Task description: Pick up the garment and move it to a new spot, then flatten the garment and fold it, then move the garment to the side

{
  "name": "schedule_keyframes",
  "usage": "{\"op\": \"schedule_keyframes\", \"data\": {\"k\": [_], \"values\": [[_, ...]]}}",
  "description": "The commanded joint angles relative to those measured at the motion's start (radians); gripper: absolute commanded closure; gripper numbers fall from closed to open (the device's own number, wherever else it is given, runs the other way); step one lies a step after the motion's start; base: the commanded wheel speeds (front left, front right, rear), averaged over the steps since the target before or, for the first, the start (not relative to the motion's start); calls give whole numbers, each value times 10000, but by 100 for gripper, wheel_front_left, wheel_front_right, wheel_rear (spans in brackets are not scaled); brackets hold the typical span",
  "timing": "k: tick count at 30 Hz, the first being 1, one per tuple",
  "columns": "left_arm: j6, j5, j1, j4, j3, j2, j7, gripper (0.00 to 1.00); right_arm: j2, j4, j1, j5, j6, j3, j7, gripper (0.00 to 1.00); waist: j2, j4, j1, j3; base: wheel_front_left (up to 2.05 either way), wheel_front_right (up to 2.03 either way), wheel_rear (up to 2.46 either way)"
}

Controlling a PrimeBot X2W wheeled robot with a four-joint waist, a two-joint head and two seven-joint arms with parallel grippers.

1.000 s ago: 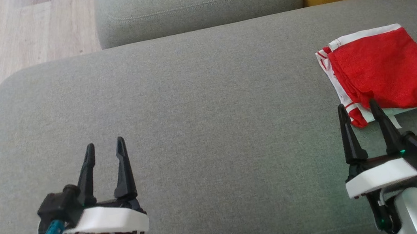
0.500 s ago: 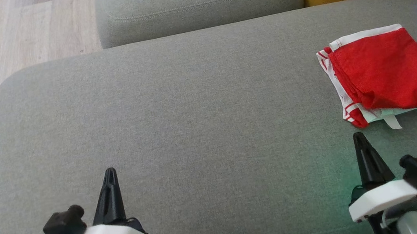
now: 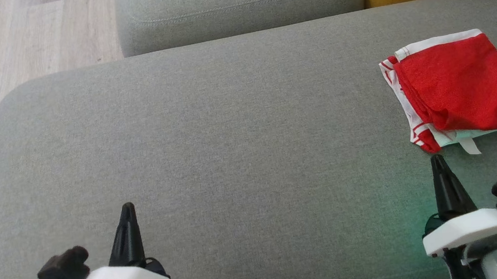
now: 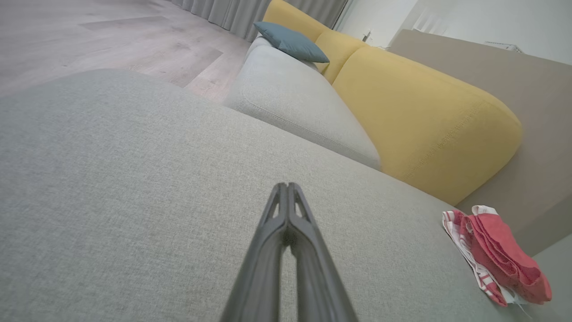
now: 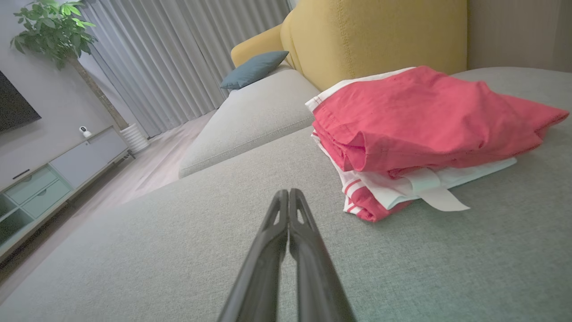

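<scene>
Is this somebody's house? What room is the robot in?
Most likely a living room in a home. There is a big grey sofa with yellow back cushions, a low cabinet along the wall, and a potted plant beside long curtains.
</scene>
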Motion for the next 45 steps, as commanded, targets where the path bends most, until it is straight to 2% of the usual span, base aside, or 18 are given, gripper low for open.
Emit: {"op": "schedule_keyframes", "data": {"k": [1,45], "values": [[-55,-318,-556,-271,226,120,93,100,-23,-378,-466,358,12,-67,74,100,0,6,0,2,0,0,0],[-657,-4933,-915,89,1104,259,1240,100,-30,-677,-605,5370,36,-577,1310,100,0,160,0,34,0,0,0]]}}
